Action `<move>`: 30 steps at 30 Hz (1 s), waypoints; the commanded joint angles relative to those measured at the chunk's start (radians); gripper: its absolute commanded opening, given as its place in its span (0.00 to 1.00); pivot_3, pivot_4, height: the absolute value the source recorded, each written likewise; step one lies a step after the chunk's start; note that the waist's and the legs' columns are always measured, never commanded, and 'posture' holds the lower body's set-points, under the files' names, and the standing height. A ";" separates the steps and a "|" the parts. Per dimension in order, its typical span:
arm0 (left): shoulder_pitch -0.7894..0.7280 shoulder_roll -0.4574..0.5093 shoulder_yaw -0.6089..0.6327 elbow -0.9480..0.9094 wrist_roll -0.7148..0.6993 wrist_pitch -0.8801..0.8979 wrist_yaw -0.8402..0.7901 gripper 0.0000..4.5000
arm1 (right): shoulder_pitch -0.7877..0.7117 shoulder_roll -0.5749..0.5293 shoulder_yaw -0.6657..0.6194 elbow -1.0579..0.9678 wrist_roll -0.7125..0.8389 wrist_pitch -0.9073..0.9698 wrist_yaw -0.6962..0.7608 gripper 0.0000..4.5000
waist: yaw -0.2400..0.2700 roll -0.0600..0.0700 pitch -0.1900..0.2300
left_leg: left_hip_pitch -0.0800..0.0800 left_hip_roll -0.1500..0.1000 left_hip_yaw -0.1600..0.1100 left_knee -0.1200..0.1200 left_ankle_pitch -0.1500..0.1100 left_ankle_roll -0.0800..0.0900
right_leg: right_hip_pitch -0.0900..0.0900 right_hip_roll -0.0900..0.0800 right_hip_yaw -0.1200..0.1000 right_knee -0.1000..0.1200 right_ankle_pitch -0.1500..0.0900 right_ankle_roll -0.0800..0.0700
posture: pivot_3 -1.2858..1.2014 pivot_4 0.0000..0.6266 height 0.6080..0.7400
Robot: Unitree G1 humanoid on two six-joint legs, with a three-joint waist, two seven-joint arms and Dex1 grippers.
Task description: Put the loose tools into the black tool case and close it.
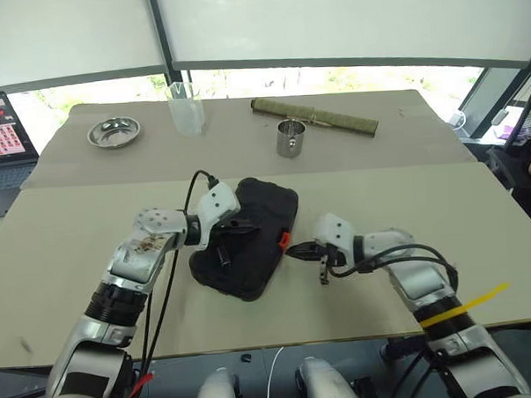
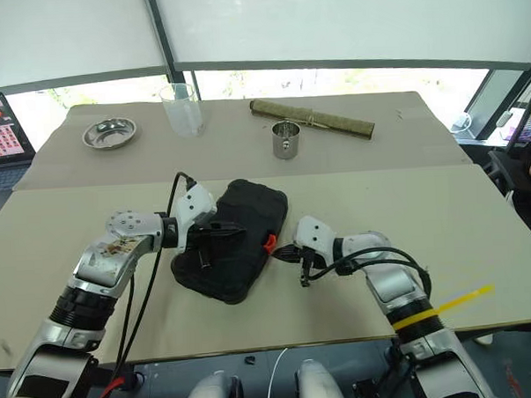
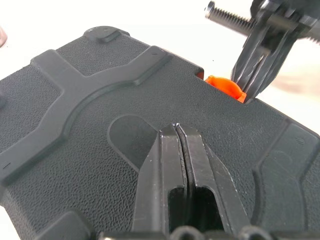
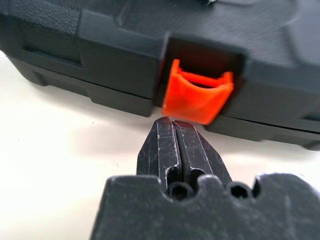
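We see the black tool case [image 1: 246,238] lying closed near the front middle of the beige table [image 1: 425,210], its orange latch [image 4: 197,98] on the edge facing our right gripper [image 4: 173,131]. That gripper's fingers are pressed together, tips just below the latch. Our left gripper [image 3: 177,137], fingers also pressed together and holding nothing, rests on the case's textured lid. Farther back stand a steel bowl [image 1: 114,131], a clear cup [image 1: 187,107], a metal mug [image 1: 290,137] and a rolled mat [image 1: 314,117]. A laptop [image 1: 3,140] sits at the left, below bright windows with white blinds [image 1: 328,24].
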 commanded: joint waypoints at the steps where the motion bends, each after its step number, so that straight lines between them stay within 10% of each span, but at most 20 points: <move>1: 0.074 0.019 -0.069 0.069 0.045 0.074 -0.006 0.01 | -0.003 0.011 -0.010 -0.033 0.030 0.001 -0.007 0.00 | 0.000 0.000 0.000 | 0.000 0.000 0.000 0.000 0.000 0.000 | 0.000 0.000 0.000 0.000 0.000 0.000 | 0.52 0.24 1.00; 23: 0.144 0.031 0.034 0.008 -0.036 -0.004 -0.029 0.01 | -0.007 0.067 -0.030 -0.023 0.076 -0.051 0.020 0.00 | -0.007 0.000 0.000 | 0.002 0.002 0.001 -0.003 0.000 0.000 | -0.001 0.001 0.000 0.000 -0.001 -0.002 | 0.52 0.24 1.00; 30: 0.353 0.103 0.359 -0.182 -0.223 -0.126 -0.054 0.46 | 0.113 -0.086 -0.192 -0.124 0.218 -0.006 0.082 0.40 | 0.001 0.002 0.001 | -0.004 0.003 0.001 -0.006 0.000 -0.001 | -0.007 -0.001 0.000 0.000 0.000 -0.005 | 0.52 0.24 1.00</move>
